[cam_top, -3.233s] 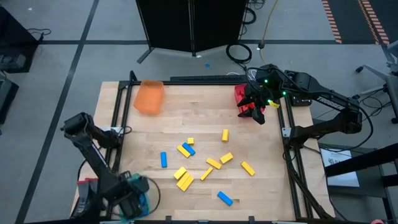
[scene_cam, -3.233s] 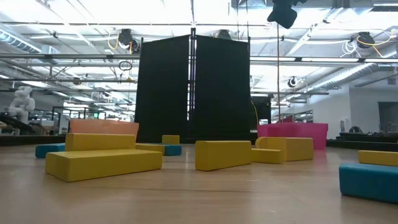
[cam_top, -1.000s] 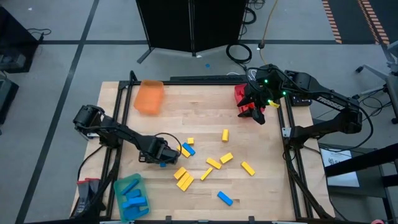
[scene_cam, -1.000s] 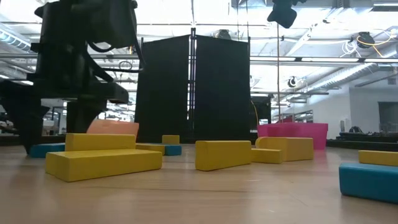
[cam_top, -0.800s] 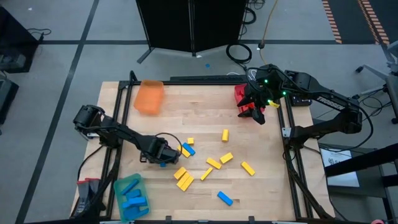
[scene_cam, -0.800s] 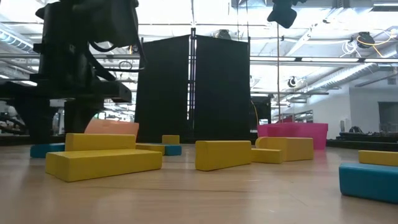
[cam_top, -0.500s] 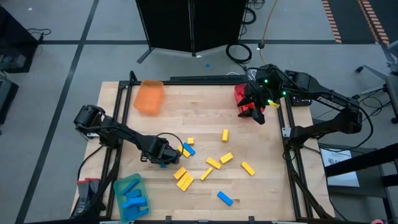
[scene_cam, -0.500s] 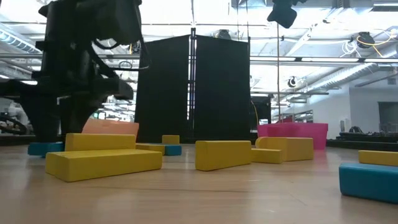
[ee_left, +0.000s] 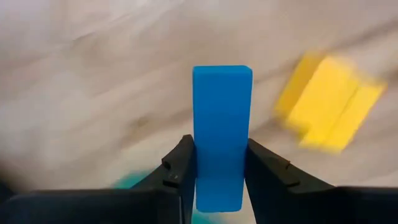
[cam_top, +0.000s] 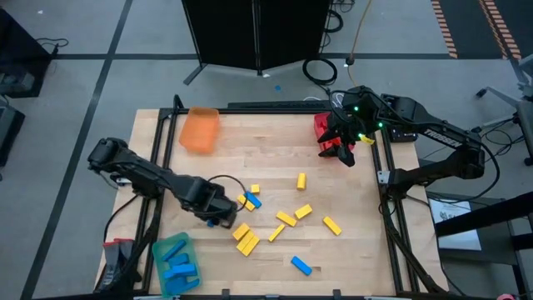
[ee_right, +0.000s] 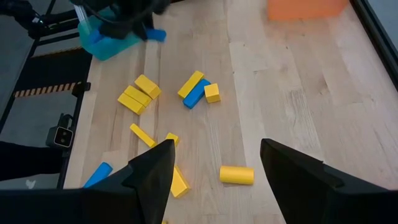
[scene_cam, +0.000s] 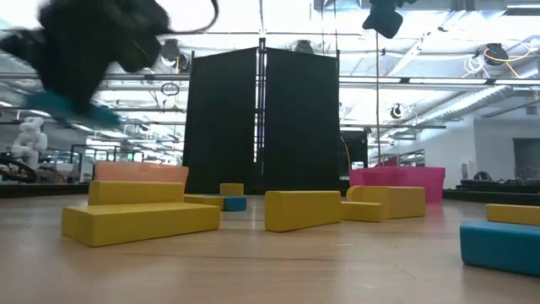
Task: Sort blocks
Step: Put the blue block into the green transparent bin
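Note:
My left gripper [cam_top: 223, 218] hangs over the table's left middle, shut on a blue block [ee_left: 222, 134]. In the low view the block shows blurred and high above the wood [scene_cam: 72, 107]. Several yellow blocks [cam_top: 246, 240] and two blue blocks [cam_top: 253, 200] [cam_top: 301, 266] lie flat on the wooden table [cam_top: 275, 158]. My right gripper [ee_right: 214, 180] waits open and empty at the far right, over the red tray [cam_top: 323, 133]. My left gripper pinches the blue block's two long sides [ee_left: 200, 174] between its two fingers [ee_left: 179, 165], on the half of the block nearer the wrist. The fingers point down from above and lie across the block. The block hangs about level, lifted clear of the table.
An orange tray [cam_top: 200, 130] stands at the far left. A green tray [cam_top: 176, 260] with several blue blocks sits at the near left corner. The black frame rail [cam_top: 158, 150] runs along the table's left side. Bare wood lies across the far middle.
My left gripper has shut on the blue block that lay on the table. It has then gone up with it and rolled its wrist. The block is now lifted clear of the wood. The other blocks have stayed in place.

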Controlling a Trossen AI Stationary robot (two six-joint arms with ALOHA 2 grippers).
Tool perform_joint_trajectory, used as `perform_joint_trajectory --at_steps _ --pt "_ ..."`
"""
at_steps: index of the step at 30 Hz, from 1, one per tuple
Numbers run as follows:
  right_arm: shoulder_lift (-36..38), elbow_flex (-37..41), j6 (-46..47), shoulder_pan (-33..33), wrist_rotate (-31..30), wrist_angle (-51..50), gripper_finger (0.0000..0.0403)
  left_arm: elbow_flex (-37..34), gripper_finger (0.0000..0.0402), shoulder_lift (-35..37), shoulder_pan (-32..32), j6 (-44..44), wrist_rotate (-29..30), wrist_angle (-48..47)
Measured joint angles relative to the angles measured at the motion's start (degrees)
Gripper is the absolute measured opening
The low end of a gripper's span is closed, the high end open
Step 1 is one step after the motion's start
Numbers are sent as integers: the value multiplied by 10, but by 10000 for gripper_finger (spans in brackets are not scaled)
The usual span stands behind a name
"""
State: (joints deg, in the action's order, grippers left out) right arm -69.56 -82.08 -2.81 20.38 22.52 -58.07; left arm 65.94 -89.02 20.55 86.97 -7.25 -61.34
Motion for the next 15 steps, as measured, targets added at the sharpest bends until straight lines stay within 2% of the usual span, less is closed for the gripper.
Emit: perform_joint_trajectory --at_steps 2,8,15 --pt "0 0 0 0 0 0 235 22 108 8 18 -31 -6 -61" --pt "0 0 0 0 0 -1 235 40 108 21 91 -97 -36 -143" --pt "0 0 0 0 0 -18 235 41 108 21 186 -52 -67 -161"
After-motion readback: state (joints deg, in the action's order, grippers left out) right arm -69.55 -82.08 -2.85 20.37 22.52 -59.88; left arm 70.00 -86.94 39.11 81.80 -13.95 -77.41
